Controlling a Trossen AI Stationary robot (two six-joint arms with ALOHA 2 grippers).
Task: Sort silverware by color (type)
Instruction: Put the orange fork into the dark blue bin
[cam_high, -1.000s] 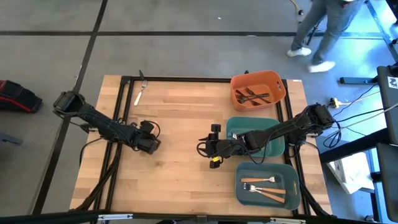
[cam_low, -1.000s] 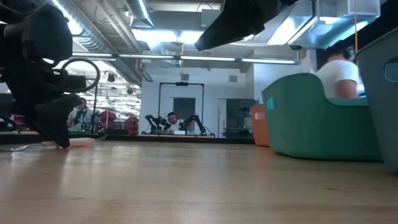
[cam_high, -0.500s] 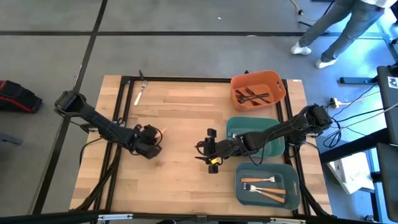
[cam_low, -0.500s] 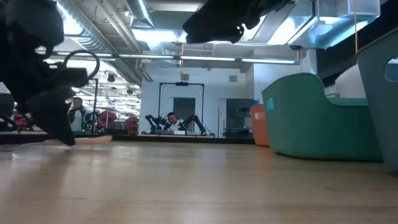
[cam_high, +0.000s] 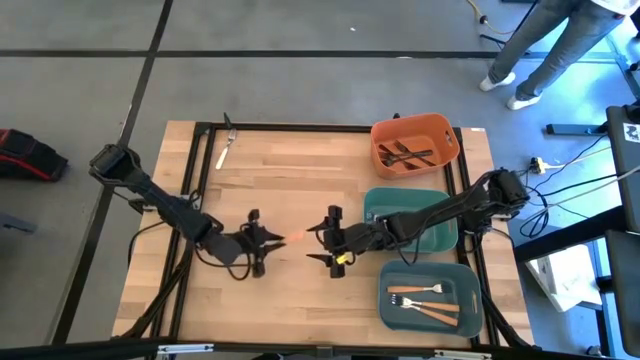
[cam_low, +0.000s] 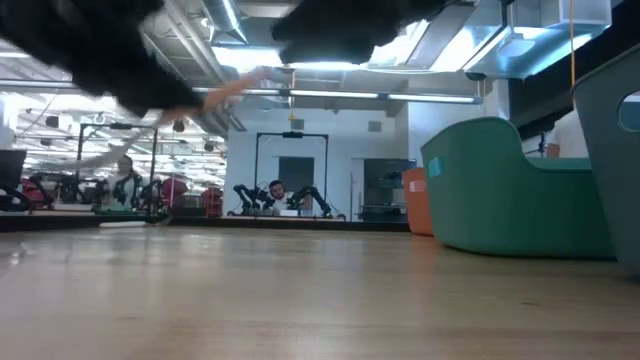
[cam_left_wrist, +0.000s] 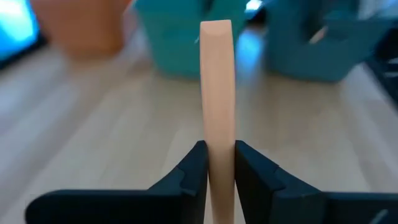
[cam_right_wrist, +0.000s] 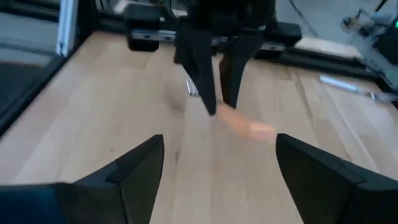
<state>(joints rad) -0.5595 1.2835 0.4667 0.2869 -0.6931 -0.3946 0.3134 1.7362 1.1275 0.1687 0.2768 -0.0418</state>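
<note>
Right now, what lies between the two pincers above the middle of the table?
In the high view, the orange-tan fork handle held by the left pincer sticks out toward the open right pincer; beyond its tip, only bare wooden table shows.

A light wooden desk (cam_high: 290, 170) holds an orange plastic bin (cam_high: 440, 131) upper right, with two teal plastic bins (cam_high: 378, 205) (cam_high: 468, 312) below it.

You have three bins on the bench (cam_high: 300, 160): one orange bin (cam_high: 415, 145) at upper right of the high view, two teal bins (cam_high: 430, 296) below it. You can count about three dark forks (cam_high: 405, 155) in the orange bin and three tan-handled forks (cam_high: 425, 300) in the lower teal bin. One fork (cam_high: 225, 145) lies at the bench's upper left. One tan-handled fork (cam_left_wrist: 217, 93) sits in the left end effector (cam_high: 262, 243). Two arms are present.
</note>
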